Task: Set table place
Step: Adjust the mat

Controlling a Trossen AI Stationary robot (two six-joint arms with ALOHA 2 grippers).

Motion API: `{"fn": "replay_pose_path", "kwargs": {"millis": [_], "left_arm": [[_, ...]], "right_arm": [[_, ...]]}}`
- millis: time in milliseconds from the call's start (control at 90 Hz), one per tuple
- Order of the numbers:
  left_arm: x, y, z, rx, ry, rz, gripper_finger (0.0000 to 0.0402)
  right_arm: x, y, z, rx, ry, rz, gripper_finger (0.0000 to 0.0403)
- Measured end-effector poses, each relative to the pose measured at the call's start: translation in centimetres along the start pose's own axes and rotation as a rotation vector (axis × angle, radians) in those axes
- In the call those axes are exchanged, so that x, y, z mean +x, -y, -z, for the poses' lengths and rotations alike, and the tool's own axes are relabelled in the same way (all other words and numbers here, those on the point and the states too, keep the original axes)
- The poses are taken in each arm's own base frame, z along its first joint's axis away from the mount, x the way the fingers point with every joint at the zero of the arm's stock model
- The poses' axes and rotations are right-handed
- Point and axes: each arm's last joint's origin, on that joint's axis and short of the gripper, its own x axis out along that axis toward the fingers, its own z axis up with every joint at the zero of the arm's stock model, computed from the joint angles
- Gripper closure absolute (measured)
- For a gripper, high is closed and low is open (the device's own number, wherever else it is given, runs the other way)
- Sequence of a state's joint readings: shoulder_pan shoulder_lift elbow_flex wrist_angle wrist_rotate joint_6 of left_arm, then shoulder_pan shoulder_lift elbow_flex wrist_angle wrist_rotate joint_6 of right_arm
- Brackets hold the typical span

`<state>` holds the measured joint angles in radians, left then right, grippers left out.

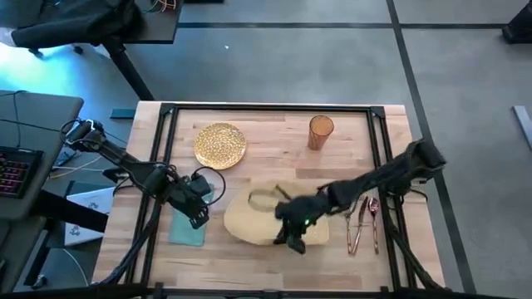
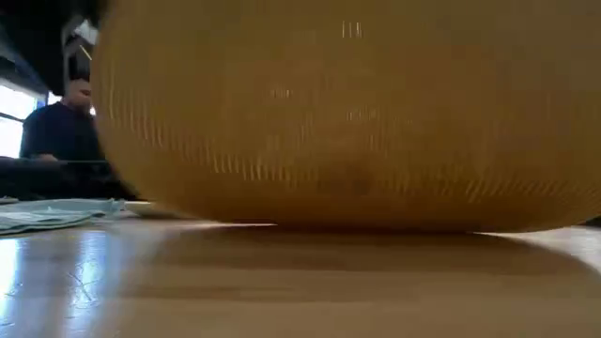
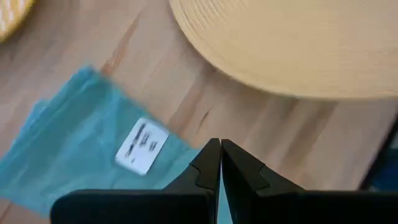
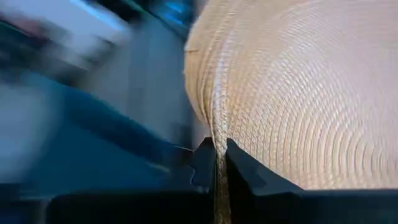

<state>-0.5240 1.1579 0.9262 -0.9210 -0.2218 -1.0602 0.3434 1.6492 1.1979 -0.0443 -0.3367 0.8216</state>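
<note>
The right pincer (image 4: pixel 217 163) is clenched on the rim of the woven placemat (image 1: pixel 262 218), lifting that edge off the table (image 1: pixel 274 137) — placemat positioning is the step; next, lay it flat near-centre. Round, it has no long axis. The left pincer (image 3: pixel 219 163) hovers clenched over the teal napkin (image 3: pixel 81 146).

Around my worktop the floor (image 1: pixel 332 58) is grey, crossed by dark seams. A grey desk (image 1: pixel 29 124) stands off to my left, carrying a keyboard (image 1: pixel 12 170) with glowing keys, and cables trail beside it. A black office chair (image 1: pixel 75 25) sits at the far left corner by a dark desk. Looking level across the room, I see a seated person (image 2: pixel 61 141) in dark clothing beside a bright window (image 2: pixel 11 117).
</note>
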Motion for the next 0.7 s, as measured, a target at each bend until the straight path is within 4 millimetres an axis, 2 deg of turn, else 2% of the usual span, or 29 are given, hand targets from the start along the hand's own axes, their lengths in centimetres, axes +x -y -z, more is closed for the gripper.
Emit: {"fn": "replay_pose_path", "kwargs": {"millis": [156, 211, 278, 378, 489, 600, 700], "left_arm": [[-2.3, 0.6, -1.3, 0.04, 0.144, 0.012, 0.0401], [-2.9, 0.8, -1.8, 0.049, 0.194, 0.009, 0.0401], [-3.4, 0.8, -2.2, 0.056, 0.243, -0.005, 0.0402], [-3.9, 0.7, -2.8, 0.057, 0.29, -0.024, 0.0402], [-3.9, 0.6, -3.1, 0.066, 0.296, -0.033, 0.0402], [-3.9, 0.5, -3.2, 0.079, 0.296, -0.04, 0.0402], [-3.9, 0.4, -3.3, 0.084, 0.311, -0.054, 0.0402]], "right_arm": [[-4.7, -4.1, -4.2, 0.124, 0.149, -0.349, 0.0403], [-5.5, -4.8, -5.2, 0.117, 0.206, -0.421, 0.0403], [-5.9, -4.6, -5.8, 0.109, 0.251, -0.422, 0.0403], [-5.4, -2.6, -5.4, 0.196, 0.208, -0.239, 0.0403], [-4.2, 1.8, -3.3, 0.33, 0.083, 0.179, 0.0403], [-4.6, 5.4, -2.0, 0.386, 0.02, 0.542, 0.0403], [-4.1, 8.6, -2.6, 0.369, 0.002, 0.671, 0.0403]]}}
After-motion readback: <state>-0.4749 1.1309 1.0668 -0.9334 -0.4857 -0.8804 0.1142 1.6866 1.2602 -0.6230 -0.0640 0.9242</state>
